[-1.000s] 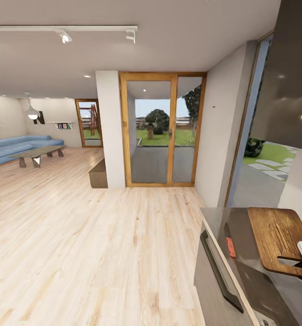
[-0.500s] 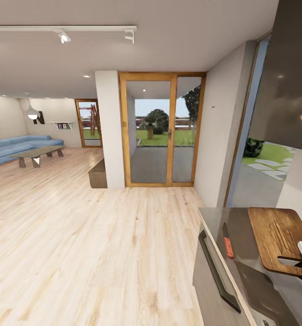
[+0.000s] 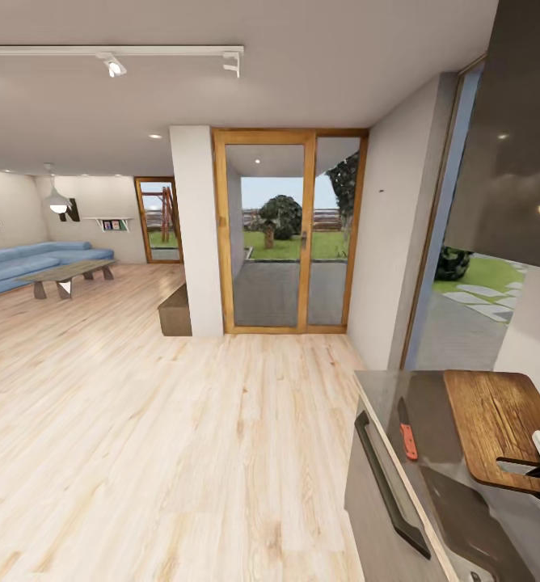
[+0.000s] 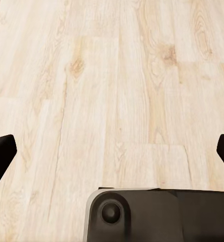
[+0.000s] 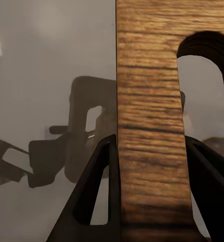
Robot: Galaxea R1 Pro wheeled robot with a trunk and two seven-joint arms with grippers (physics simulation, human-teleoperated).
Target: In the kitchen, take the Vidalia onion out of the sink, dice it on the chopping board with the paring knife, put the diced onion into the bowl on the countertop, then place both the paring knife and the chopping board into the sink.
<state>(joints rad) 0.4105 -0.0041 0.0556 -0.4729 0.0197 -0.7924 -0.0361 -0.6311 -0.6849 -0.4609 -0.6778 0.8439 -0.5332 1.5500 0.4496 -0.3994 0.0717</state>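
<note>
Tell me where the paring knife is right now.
In the head view, lower right: the paring knife lies on the countertop near its front edge, left of the chopping board.

Brown chopping board (image 3: 496, 424) is held by the right gripper above the dark countertop (image 3: 440, 485), orange-handled paring knife (image 3: 407, 430) beside it.

The paring knife (image 3: 407, 431) at the lower right of the head view now lies a little more to the left and a little higher in the picture than a second ago. The whole picture slid the same way, so the camera turned a bit. Since half a second ago nothing has moved at all.
</note>
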